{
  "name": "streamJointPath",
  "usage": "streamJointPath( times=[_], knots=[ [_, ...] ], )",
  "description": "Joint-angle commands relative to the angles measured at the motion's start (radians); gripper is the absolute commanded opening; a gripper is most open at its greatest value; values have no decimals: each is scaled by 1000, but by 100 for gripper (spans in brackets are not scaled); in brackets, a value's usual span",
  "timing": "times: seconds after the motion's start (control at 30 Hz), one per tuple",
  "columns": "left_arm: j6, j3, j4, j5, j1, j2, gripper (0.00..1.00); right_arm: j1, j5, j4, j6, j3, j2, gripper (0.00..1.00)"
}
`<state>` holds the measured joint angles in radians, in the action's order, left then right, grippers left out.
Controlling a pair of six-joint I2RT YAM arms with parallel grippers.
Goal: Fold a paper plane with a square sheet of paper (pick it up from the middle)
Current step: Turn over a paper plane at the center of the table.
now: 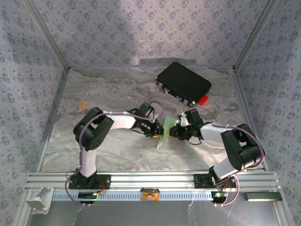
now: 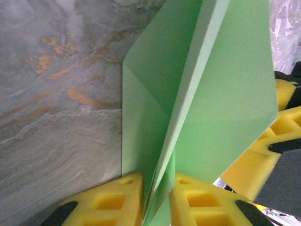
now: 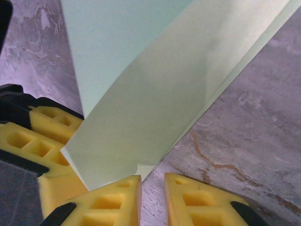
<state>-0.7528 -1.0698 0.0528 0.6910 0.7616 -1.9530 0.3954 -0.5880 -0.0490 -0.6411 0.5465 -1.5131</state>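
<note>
Left claw [image 2: 157, 190] part open around the creased, unmarked square sheet of paper [image 2: 211, 94]; right claw [image 3: 151, 184] narrowly apart beside it.

Bare table [image 1: 117, 94] left and near; black case [image 1: 183, 84] and red tab [image 1: 203, 100] far right; paper [image 1: 165, 132] mid-table.

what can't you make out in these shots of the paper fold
Top view: paper too small, its creases unreadable between left gripper and right gripper.
Left wrist view: paper's tip cut off by the top edge.
Right wrist view: whether the jaws pinch the paper is unclear; its corner ends beside their gap.
</note>
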Motion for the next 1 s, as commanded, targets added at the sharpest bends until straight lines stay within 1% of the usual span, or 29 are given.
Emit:
streamJointPath(
  times=[0.0, 0.13, 0.37, 0.5, 0.57, 0.67, 0.73, 0.8, 0.83, 0.87, 0.9, 0.97],
  knots=[
    [1, -16, -34, 36, 9, -21, 20, 5, -7, 11, -19, -9, -17, 21],
    [19, -23, -22, 41, 12, -27, 19, 6, -7, 6, -19, -8, -16, 21],
    [79, -66, 60, 21, 34, -50, 18, 6, -9, -4, -25, -13, -12, 21],
    [87, -75, 74, 5, 44, -48, 13, 5, -9, -2, -25, -13, -7, 22],
    [87, -73, 82, -16, 47, -34, 9, 3, 0, 4, -22, -14, 7, 22],
    [87, -62, 91, -74, 48, 10, 6, -6, 24, 21, -20, -16, 51, 22],
    [85, -47, 93, -128, 49, 53, 3, -9, 64, 44, -14, -16, 94, 22],
    [67, -15, 70, -204, 49, 110, 1, -13, 146, 83, -13, -15, 143, 23],
    [61, -6, 78, -253, 49, 133, 2, -14, 183, 93, -19, -19, 161, 23],
    [54, -1, 106, -327, 51, 160, 2, -16, 215, 93, -28, -24, 179, 24],
    [48, 6, 131, -401, 52, 184, 1, -17, 229, 82, -38, -32, 192, 24],
    [37, 7, 194, -513, 53, 219, 1, -18, 238, 64, -54, -38, 206, 24]
  ],
)
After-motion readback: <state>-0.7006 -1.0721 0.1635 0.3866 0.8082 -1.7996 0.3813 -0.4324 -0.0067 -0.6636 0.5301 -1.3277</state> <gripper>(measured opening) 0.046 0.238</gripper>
